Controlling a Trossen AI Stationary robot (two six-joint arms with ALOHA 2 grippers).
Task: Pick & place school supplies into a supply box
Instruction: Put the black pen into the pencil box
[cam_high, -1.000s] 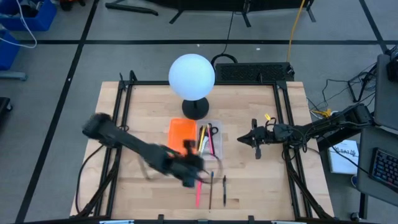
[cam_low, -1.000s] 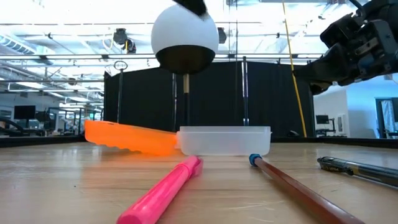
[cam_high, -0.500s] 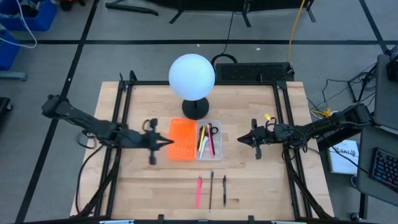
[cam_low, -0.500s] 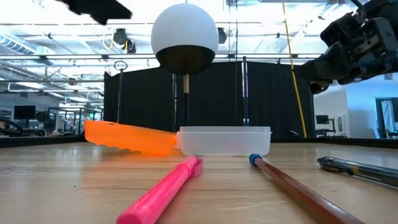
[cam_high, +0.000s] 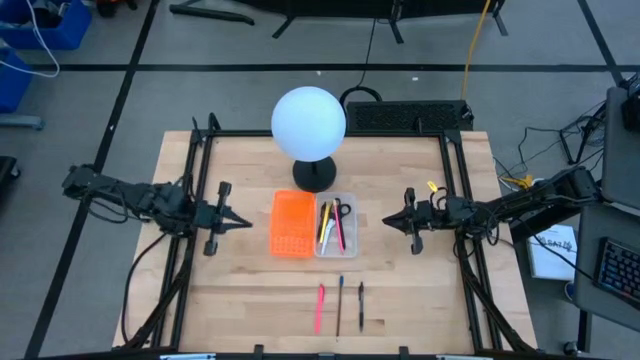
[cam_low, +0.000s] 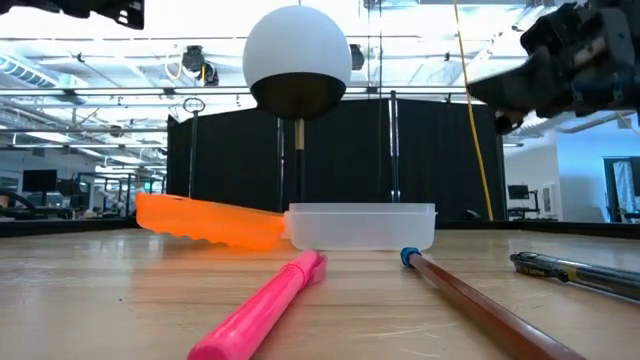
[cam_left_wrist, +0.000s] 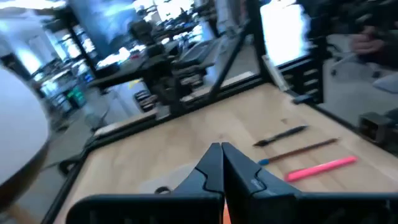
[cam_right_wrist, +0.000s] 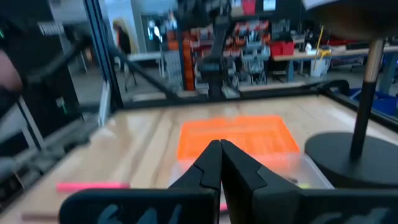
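A: Entry. Left claw (cam_high: 238, 223) is now off at 9 o'clock from the box (cam_high: 336, 227), jaws pressed together, nothing in them. A second back it was blurred low over the loose pens at 6 o'clock; half a second back it sat just beside the orange half (cam_high: 292, 223). So it has pulled away to the left edge of the bench (cam_high: 400, 290).

B: Did it take anything with it?

A: No. The pink pen (cam_high: 320, 306), the brown pencil (cam_high: 339, 303) and the dark pen (cam_high: 361, 305) lie in the same row at 6 o'clock, well apart from the box. I judge the pass over them came to nothing, or the arm is parking.

B: Right claw?

A: Right claw (cam_high: 390, 224) hangs at 3 o'clock of the box, closed and empty, raised slightly over the second.

B: Box contents?

A: Scissors (cam_high: 343, 211) plus pink, yellow and dark sticks already lie in the clear tray. Three items left, by my count.

B: Obstacles?

A: The lamp (cam_high: 309, 125) stands at 12 o'clock, its base near the box; an approach from that side is poor. The route from the pens up to the tray is open bench. Thin pens lying flat may roll or slip from the tips.
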